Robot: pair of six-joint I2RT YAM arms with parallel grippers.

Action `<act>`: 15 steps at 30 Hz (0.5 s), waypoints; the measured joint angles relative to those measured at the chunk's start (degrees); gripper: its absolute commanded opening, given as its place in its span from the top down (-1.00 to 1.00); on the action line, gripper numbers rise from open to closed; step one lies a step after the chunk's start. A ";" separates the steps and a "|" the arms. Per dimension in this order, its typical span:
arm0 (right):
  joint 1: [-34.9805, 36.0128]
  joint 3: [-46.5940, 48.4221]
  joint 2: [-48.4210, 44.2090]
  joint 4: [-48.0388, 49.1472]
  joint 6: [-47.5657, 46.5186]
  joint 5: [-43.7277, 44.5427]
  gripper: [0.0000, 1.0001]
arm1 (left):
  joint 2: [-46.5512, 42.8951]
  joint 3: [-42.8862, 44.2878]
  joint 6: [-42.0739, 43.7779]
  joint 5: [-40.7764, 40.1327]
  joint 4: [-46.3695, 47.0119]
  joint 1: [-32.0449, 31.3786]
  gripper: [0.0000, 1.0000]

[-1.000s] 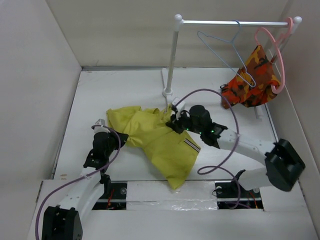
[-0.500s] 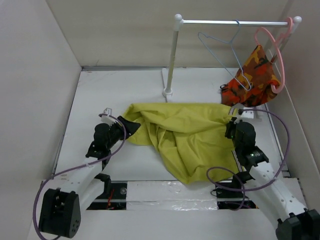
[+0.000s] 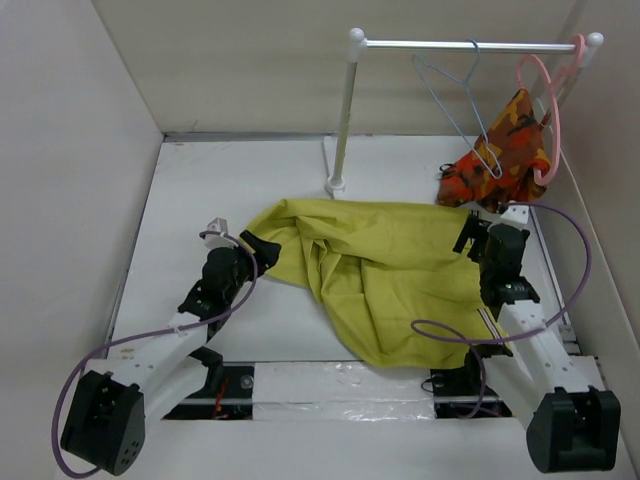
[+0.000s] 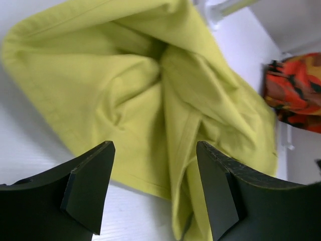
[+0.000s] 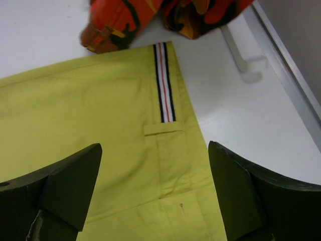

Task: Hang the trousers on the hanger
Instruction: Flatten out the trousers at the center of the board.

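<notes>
The mustard-yellow trousers (image 3: 380,270) lie spread and rumpled across the middle of the table. My left gripper (image 3: 250,248) sits at their left end, open, its black fingers (image 4: 90,186) straddling the cloth's edge (image 4: 125,85) without pinching it. At their right end my right gripper (image 3: 478,232) is open above the waistband, where a striped band (image 5: 163,80) runs along the yellow cloth (image 5: 100,110). Both right fingers (image 5: 70,191) stand wide apart (image 5: 154,148). The pale-blue wire hanger (image 3: 470,85) hangs on the rail at the back right, empty.
A white rail stand (image 3: 342,110) rises from the table's back. A pink hanger (image 3: 545,110) on it carries an orange-red camouflage garment (image 3: 500,160), whose lower edge rests on the table beside the trousers (image 5: 150,15). Walls close in the left, right and back.
Both grippers have opened and let go of the trousers. The cloth was pulled out wide to the right, and the right arm swung to the right side. The blue hanger has swung slightly on the rail.
</notes>
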 measured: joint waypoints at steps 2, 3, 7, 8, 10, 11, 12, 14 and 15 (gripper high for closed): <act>0.31 0.00 -2.03 0.42 -0.98 -1.99 -0.72 | 1.03 -0.02 -0.46 -1.77 -2.29 0.61 -0.25; 0.55 0.00 -3.72 0.35 -1.51 -2.67 -0.42 | 1.46 -0.02 -0.61 -3.50 -4.13 0.63 -0.25; 2.82 0.07 -11.69 0.68 -3.52 -6.58 1.00 | -0.28 -0.55 -1.09 -9.57 -8.57 0.94 -0.49; 3.82 0.07 -12.87 1.14 -3.87 -8.44 1.00 | -0.90 -0.70 -1.27 -10.47 -8.83 1.05 -0.50; 7.50 0.22 -13.77 2.62 -4.81 -12.17 1.00 | -0.26 -0.66 -1.53 -11.10 -8.46 1.95 -0.49; 10.01 0.61 -12.81 3.04 -5.44 -13.99 1.00 | 1.25 -0.59 -1.68 -10.93 -8.13 2.47 -0.48; 12.70 1.29 -11.17 3.15 -6.08 -15.41 1.00 | 3.34 -0.44 -1.86 -10.62 -7.76 2.95 -0.47; 19.34 2.80 -6.97 3.19 -7.67 -16.00 0.92 | 8.68 -0.04 -2.12 -9.38 -6.05 3.65 -0.30; 22.71 3.39 -4.68 3.21 -8.31 -15.98 0.79 | 11.78 0.07 -2.27 -8.66 -5.14 3.74 -0.18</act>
